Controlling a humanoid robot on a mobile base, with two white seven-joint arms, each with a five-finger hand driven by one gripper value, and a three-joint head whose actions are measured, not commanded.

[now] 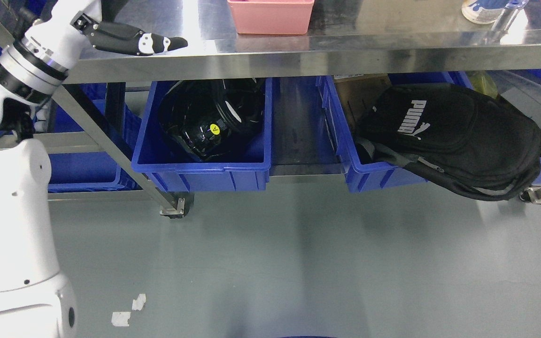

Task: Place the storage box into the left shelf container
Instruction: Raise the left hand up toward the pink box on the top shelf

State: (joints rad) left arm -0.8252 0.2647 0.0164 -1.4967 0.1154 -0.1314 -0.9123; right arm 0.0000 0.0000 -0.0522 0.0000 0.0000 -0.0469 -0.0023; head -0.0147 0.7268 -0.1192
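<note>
A pink storage box point(270, 16) stands on the steel table top point(345, 42) at the upper middle, cut off by the frame's top edge. My left hand point(134, 40) reaches over the table's left part, fingers stretched out flat and holding nothing, its tips well left of the pink box. Under the table, a blue bin point(204, 159) on the left holds a black helmet point(209, 119). The right arm does not show.
A second blue bin point(374, 176) at the right holds a black backpack point(453, 136) that spills over its front. More blue bins point(82, 171) sit at far left behind a slanted table leg point(111, 145). A white-blue container point(482, 10) stands at top right. Grey floor lies in front.
</note>
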